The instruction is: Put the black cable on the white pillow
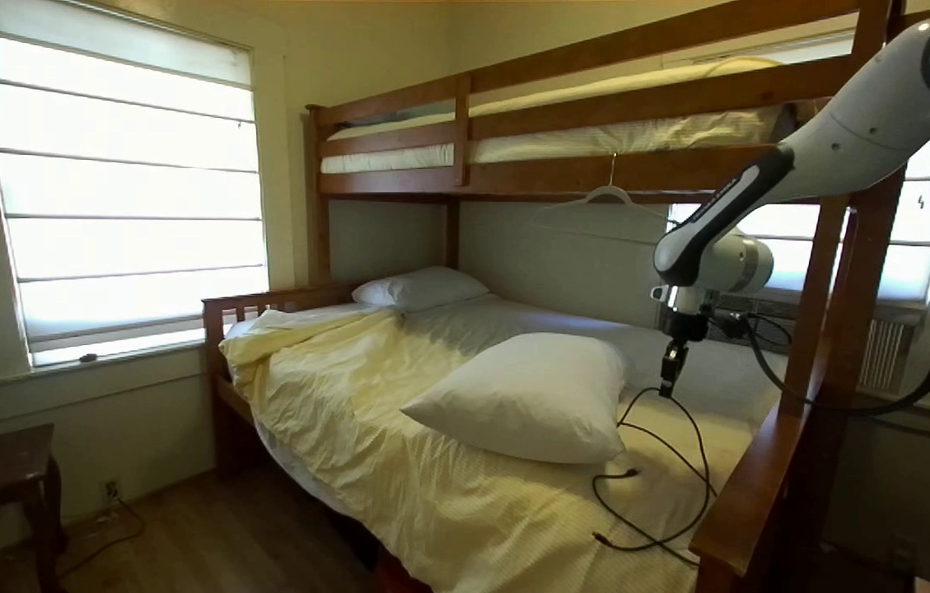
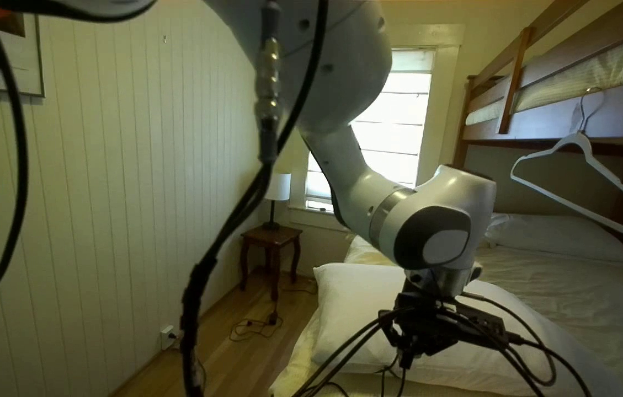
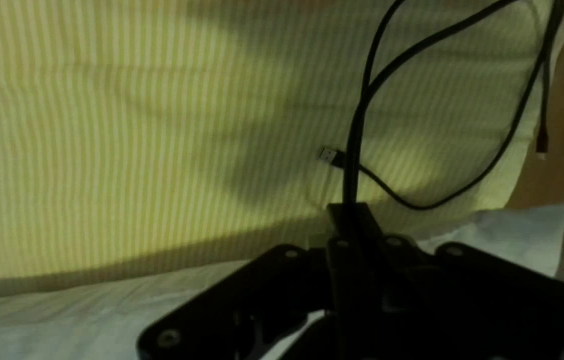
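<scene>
The black cable [image 1: 705, 449] hangs in loose loops from my gripper [image 1: 667, 390], beside the white pillow [image 1: 530, 395]. Its lower part and ends appear to lie on or just above the yellow bedding near the bed's foot. In the wrist view my gripper [image 3: 349, 206] is shut on two strands of the cable [image 3: 353, 145]; a USB plug shows on one end. The plump white pillow [image 3: 87, 330] lies along the bottom of that view. In an exterior view the pillow [image 2: 355, 314] is partly hidden behind the arm and my gripper [image 2: 406, 361].
A wooden foot rail [image 1: 749, 494] stands close to the cable. A white hanger [image 2: 580, 140] hangs from the upper bunk rail [image 1: 563, 173]. A flatter white pillow [image 1: 440, 288] lies at the bed's head. Yellow bedding [image 1: 448, 494] covers the mattress. Thick robot cables [image 2: 256, 187] hang by the arm.
</scene>
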{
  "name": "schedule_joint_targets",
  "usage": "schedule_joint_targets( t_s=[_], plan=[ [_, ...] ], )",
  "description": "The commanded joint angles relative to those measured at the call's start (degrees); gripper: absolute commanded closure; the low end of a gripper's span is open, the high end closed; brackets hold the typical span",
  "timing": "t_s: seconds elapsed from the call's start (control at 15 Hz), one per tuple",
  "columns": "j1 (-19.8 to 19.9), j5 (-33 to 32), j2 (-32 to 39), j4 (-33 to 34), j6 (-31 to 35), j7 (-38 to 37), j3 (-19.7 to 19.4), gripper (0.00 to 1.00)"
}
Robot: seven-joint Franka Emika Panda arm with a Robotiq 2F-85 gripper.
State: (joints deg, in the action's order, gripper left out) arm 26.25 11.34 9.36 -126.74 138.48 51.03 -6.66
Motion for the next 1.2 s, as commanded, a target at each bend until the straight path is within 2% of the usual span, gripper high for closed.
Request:
schedule_joint_targets(
  t_s=[0.0, 0.07, 0.2, 0.27, 0.4, 0.73, 0.8, 1.0, 1.13],
  plan=[
    [-1.38, 9.10, -6.75, -2.23, -0.19, 4.48, -2.68, 0.99],
    [-2.26, 8.79, -6.19, -1.14, -0.73, 2.97, -3.66, 0.99],
    [-4.12, 1.38, -1.25, -0.10, 0.36, -3.47, -5.13, 0.99],
    [-3.71, 5.21, -4.76, -0.71, -0.58, 1.08, -5.42, 0.95],
    [-4.15, 3.19, -2.67, -0.70, -0.31, -1.41, -5.51, 0.95],
    [-4.23, 2.80, -1.00, -0.38, 0.27, -2.02, -5.37, 0.95],
    [-4.22, 2.78, -1.02, -0.37, 0.27, -2.02, -5.41, 0.99],
    [-4.43, 10.38, -3.01, 3.83, 2.71, -2.27, -4.09, 0.99],
    [-5.14, 11.01, -4.69, 8.19, 2.89, -2.63, -4.19, 0.99]
  ],
)
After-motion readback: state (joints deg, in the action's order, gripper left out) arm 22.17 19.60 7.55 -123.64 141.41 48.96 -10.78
